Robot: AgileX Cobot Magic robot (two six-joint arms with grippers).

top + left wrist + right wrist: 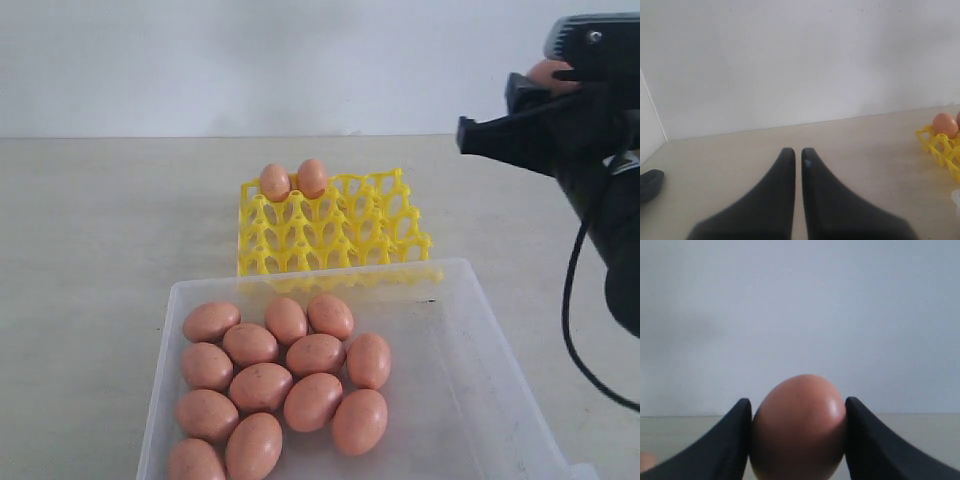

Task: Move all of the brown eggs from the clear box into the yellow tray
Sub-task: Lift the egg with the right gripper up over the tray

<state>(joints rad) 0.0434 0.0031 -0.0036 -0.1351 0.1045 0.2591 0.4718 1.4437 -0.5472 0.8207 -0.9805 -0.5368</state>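
High at right above tabletop (90, 230): right gripper (798, 402) clamps brown egg (799, 432), long axis square to squeeze; left gripper (797, 151) pinched nearly closed, empty.

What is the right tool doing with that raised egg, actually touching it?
Touching. The right wrist view shows the egg wedged between the right tool's black fingers, both pressed against its sides, no gap.

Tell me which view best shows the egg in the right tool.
The right wrist view: the held egg looms large, clamped in the right tool. The exterior view shows only a sliver behind the tool; the left wrist view misses it.
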